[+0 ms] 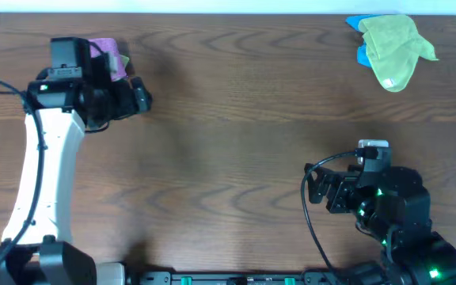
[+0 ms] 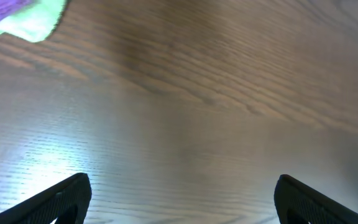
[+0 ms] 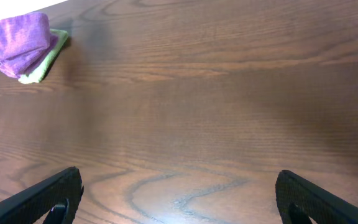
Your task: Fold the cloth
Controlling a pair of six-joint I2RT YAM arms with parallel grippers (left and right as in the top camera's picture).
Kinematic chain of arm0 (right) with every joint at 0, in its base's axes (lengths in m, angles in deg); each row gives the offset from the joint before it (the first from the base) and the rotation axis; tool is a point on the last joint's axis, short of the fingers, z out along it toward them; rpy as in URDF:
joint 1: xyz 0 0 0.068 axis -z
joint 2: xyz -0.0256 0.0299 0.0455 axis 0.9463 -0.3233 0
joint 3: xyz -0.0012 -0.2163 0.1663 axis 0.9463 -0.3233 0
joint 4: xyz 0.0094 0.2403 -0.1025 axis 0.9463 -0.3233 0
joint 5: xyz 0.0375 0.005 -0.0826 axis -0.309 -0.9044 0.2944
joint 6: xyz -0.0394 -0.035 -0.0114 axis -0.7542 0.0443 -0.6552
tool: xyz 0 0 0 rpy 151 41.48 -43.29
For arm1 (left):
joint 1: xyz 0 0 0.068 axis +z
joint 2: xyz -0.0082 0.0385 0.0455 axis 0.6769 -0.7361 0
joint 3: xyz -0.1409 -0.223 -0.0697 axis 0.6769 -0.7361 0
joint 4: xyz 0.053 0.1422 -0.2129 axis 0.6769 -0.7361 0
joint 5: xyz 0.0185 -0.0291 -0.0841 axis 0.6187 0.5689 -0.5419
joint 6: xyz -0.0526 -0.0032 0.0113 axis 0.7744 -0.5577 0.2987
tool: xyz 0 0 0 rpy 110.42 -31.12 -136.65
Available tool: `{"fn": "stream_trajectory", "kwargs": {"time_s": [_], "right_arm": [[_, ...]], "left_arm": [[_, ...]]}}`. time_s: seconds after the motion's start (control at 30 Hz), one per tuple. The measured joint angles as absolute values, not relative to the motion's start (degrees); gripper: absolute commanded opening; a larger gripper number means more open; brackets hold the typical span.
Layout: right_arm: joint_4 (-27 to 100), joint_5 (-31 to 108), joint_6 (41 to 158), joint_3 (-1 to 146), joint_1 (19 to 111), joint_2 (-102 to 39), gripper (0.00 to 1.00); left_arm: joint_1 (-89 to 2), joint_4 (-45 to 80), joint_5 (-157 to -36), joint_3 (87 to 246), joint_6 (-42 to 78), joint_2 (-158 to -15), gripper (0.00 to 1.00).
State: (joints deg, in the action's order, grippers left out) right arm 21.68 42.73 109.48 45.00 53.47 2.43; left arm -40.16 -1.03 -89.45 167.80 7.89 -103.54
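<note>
**Even Light Above, Glare and Blur Up Close**

Seen from overhead, the worktop [image 1: 236, 119] is brightly and evenly lit, with only faint, soft-edged shadows. Just ahead of the left gripper [image 2: 182, 180], off to one side, a pale glare washes out the grain, and that whole view is blurred. Ahead of the right gripper [image 3: 179, 174] the nearby grain is crisp, and a dimmer band lies farther out.

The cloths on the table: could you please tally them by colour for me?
purple cloth: 1
green cloth: 2, one under the purple, one over the blue
blue cloth: 1
Total: 4
</note>
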Motion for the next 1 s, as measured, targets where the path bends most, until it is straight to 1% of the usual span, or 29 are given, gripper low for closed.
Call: {"fn": "stream_trajectory", "kwargs": {"time_s": [0.17,0.3,0.57,0.8,1.0], "right_arm": [[21.7,42.7,109.5,45.0,53.5,2.4,0.99],[21.7,42.7,109.5,45.0,53.5,2.4,0.99],[21.7,42.7,109.5,45.0,53.5,2.5,0.99],[21.7,42.7,109.5,45.0,53.5,2.4,0.99],[21.7,42.7,109.5,45.0,53.5,2.4,0.99]], "left_arm": [[-43.3,-0.3,-86.7,167.7,5.5,-99.3,0.95],[-43.9,3.6,-85.3,164.4,2.8,-92.7,0.95],[-43.9,13.3,-84.1,143.9,-1.9,-73.4,0.95],[-43.8,13.9,-83.9,128.7,-6.3,-52.8,0.95],[-43.8,13.9,-82.5,120.6,-7.8,-41.7,0.95]]}}
